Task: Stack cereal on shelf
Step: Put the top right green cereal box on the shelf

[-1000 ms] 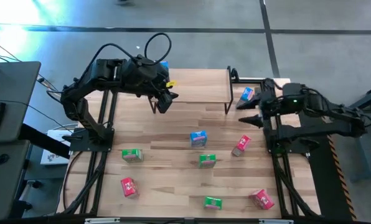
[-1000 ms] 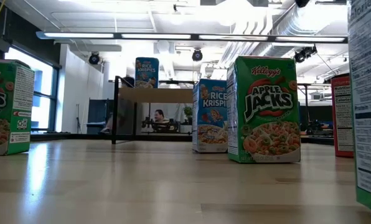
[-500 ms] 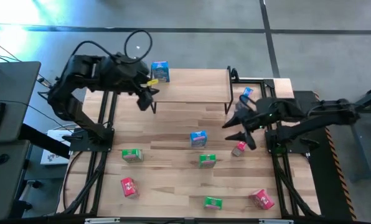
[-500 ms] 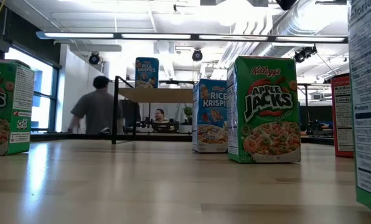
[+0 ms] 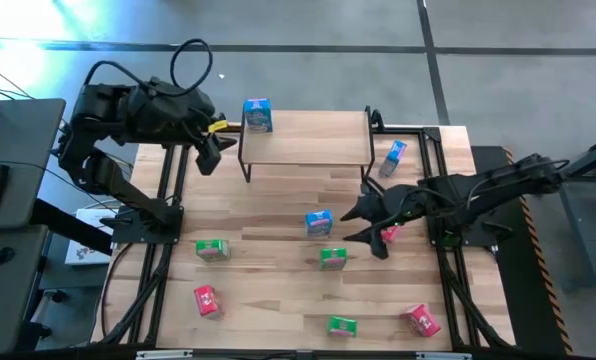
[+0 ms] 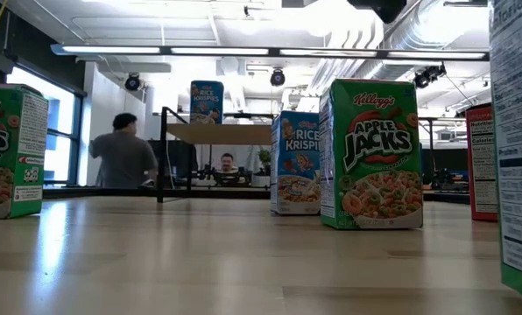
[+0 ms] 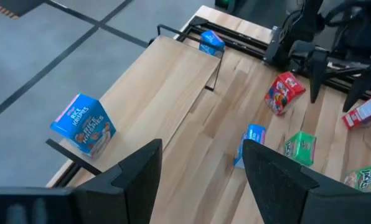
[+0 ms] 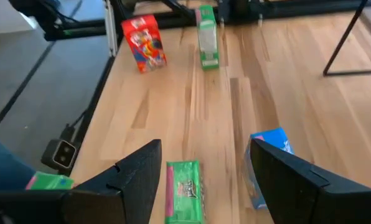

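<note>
The right gripper (image 5: 361,226) hangs above the middle of the table (image 5: 278,290), near the blue box (image 5: 319,222) that stands there, and I judge that its step is to pick one of the loose boxes. To do this well, it should come down straight over the chosen box, with one finger on each broad side, and close only when the box is fully between them, because these light boxes tip easily. The green box (image 8: 184,188) lies just under it in the right wrist view, so it could also be the target. The right jaws are partly open and hold nothing. The left gripper (image 5: 210,152) is at the left end of the shelf (image 5: 308,150), also partly open and empty. One blue box (image 5: 258,115) already stands on the shelf at its left corner. The other boxes lie scattered on the table, one blue box (image 5: 395,153) beside the shelf's right end.
</note>
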Tool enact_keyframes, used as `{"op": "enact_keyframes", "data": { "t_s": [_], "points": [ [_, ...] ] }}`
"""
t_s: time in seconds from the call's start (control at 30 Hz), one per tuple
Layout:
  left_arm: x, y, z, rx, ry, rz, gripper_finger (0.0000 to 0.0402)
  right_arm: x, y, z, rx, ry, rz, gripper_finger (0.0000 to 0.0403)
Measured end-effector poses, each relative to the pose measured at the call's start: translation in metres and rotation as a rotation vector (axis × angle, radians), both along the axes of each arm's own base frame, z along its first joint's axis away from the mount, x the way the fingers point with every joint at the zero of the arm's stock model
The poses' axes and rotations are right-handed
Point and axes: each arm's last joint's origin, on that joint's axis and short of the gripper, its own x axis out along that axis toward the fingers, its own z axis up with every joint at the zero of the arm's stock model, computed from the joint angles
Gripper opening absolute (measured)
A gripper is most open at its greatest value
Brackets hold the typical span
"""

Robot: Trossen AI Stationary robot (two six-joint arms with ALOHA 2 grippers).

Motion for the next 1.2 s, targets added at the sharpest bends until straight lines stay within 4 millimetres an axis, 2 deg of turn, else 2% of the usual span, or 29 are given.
{"op": "enact_keyframes", "data": {
  "t_s": [0.53,0.83,1.2],
  "points": [
    [0.001,-0.018,-0.002,0.031,0.02,-0.12,0.0214,0.025,0.017,-0.034,-0.005,0.145,-0.005,0.0239],
    [0.002,-0.033,-0.037,0.046,0.115,-0.06,0.0214,0.029,0.028,-0.046,-0.021,0.192,0.029,0.0239],
    [-0.003,-0.043,-0.079,0.0,0.033,-0.079,0.0214,0.029,0.028,-0.051,-0.052,0.22,0.009,0.0239]
  ]
}}
